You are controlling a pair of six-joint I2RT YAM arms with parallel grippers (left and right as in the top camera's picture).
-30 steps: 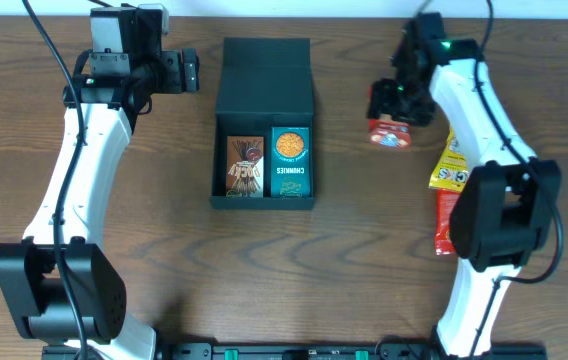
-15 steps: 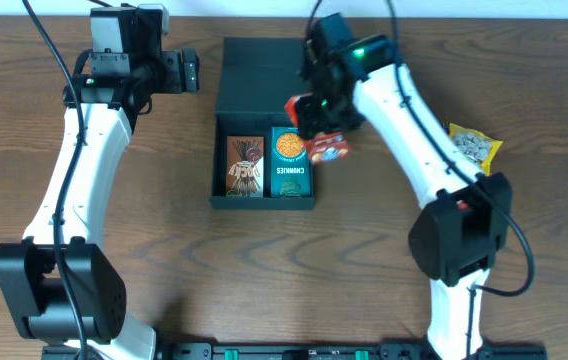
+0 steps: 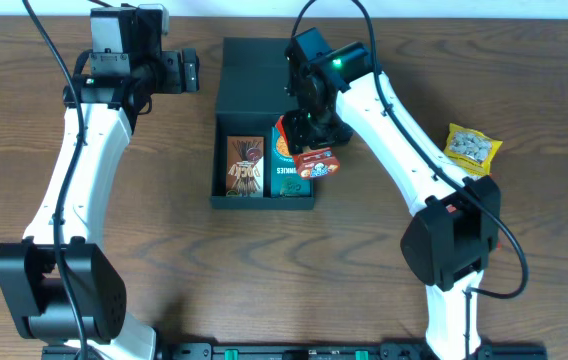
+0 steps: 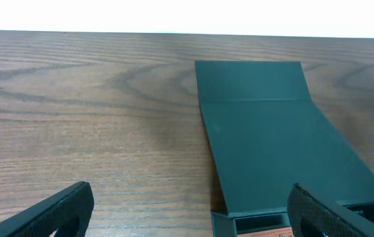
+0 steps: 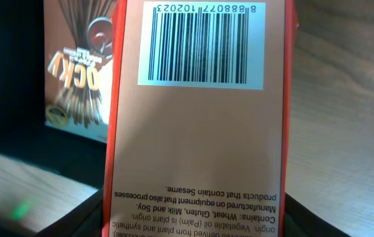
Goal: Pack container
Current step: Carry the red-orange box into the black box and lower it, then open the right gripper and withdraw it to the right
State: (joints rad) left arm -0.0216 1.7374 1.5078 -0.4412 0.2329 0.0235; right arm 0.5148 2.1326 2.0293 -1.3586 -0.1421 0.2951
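Note:
The dark teal container (image 3: 226,133) lies open on the table, its flap lid (image 3: 265,78) laid back. Inside are a brown snack box (image 3: 245,165) and a green snack carton (image 3: 286,180). My right gripper (image 3: 309,135) is shut on a red snack pack (image 3: 320,161) and holds it over the container's right side; in the right wrist view the pack's barcode back (image 5: 197,118) fills the frame, with the brown box (image 5: 75,85) behind. My left gripper (image 4: 187,210) is open and empty, near the lid (image 4: 266,131), at the upper left (image 3: 189,70).
A yellow snack bag (image 3: 472,147) lies on the table at the right. The table's far edge runs along the top of the overhead view.
My right arm swung left from the right side of the table, carrying the red snack pack over the container. The left arm has not moved.

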